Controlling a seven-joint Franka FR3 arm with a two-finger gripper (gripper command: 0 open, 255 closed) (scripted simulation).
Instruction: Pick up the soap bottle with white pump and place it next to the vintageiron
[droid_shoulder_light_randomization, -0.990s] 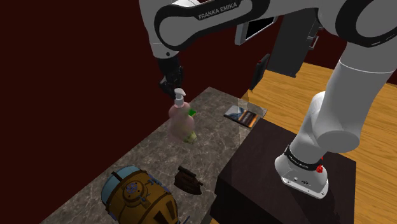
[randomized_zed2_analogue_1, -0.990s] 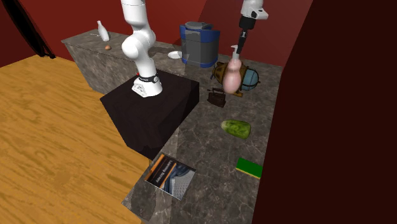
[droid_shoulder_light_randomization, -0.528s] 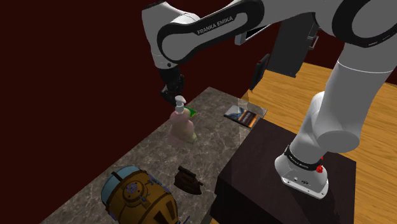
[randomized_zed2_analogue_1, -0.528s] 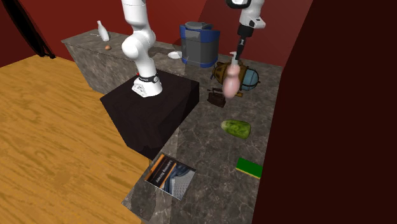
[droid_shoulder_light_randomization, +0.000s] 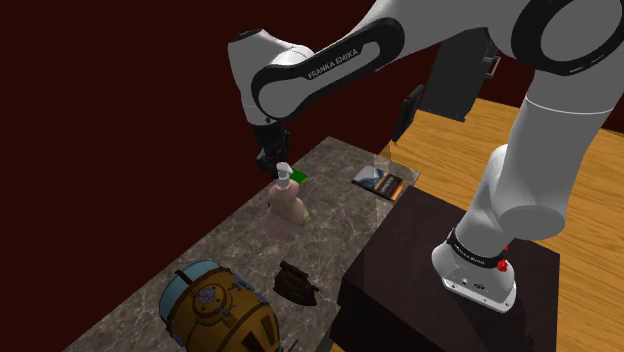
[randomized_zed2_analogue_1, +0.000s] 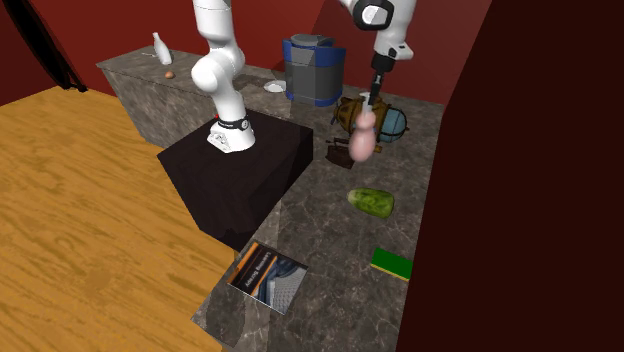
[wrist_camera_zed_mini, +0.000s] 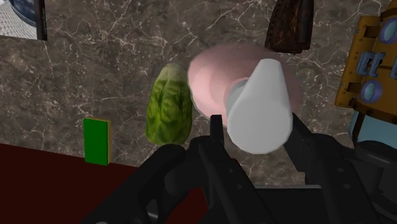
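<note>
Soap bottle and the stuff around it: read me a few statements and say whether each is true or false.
1. The gripper is shut on the white pump of the bottle. True.
2. The bottle touches the iron. False: the two are apart. The bottle hangs pump up from the gripper and the iron sits on the counter.
3. A green block lies flat on the counter. True.
4. The book lies on top of the stand. False: it lies on the counter, off the stand.
</note>
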